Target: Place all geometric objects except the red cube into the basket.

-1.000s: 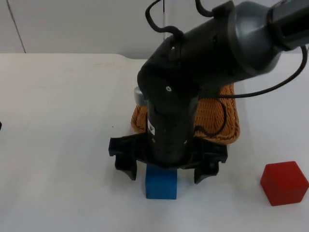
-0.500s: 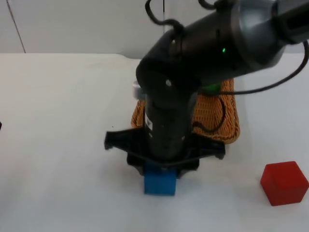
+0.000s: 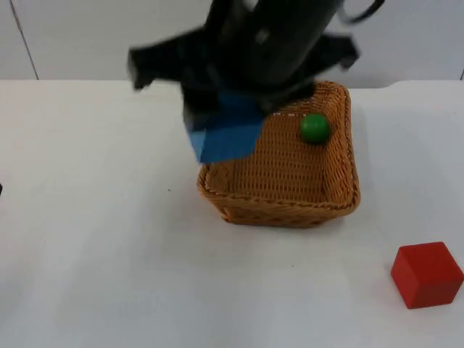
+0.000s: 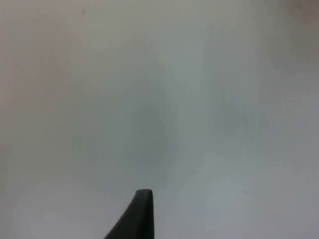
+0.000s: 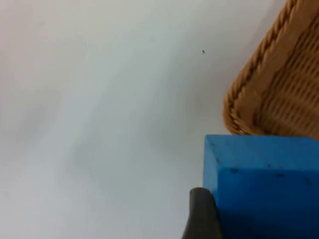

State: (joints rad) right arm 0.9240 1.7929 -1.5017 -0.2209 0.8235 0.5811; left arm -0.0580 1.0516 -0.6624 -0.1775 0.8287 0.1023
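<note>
while the right gripper [image 3: 226, 119] pinches the blue cube [image 3: 225, 134] in the air above the basket's [image 3: 283, 210] near-left rim, a green ball [image 3: 315, 127] lies inside the basket. the red cube [image 3: 426, 274] sits on the table [image 3: 94, 239], well apart. the left gripper [image 4: 142, 209] waits over bare table; it is spread.
</note>
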